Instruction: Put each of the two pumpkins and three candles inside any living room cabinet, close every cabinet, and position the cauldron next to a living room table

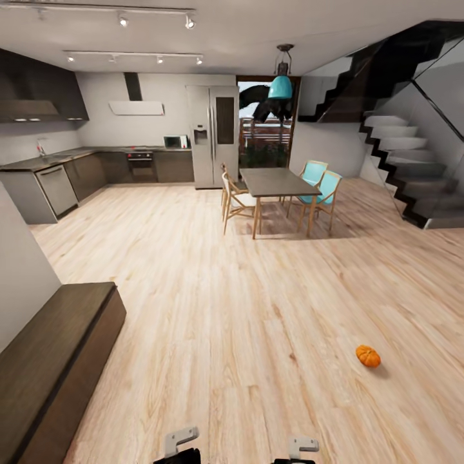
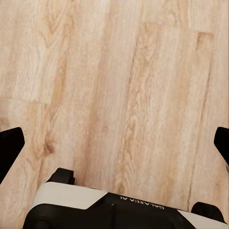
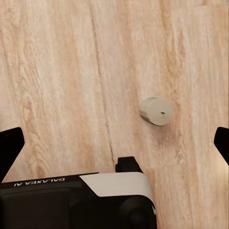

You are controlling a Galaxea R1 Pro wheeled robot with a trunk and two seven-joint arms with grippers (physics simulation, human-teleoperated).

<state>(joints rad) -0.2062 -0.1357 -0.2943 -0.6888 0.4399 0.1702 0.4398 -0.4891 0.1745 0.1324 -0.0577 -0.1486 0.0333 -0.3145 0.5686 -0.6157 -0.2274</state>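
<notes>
From the head view, one pumpkin lies alone on the plank floor at the right, well apart from everything else; one long dark cabinet runs along the wall at the left, its fronts flush. Further off stands one dining table with four chairs around it — two pale wood, two teal — under one teal lamp, with a staircase at the right and a kitchen with a fridge at the back. The tops of both arms just show at the lower edge, above bare floor. In the left wrist view, the left gripper is spread wide, its two dark fingertips at opposite edges of the picture, with nothing between them but floor boards; it holds and touches nothing. In the right wrist view, the right gripper is likewise wide apart and empty — one candle, a stubby pale cylinder, stands upright on the floor beneath, between the fingertips in the picture but not touched by either.
</notes>
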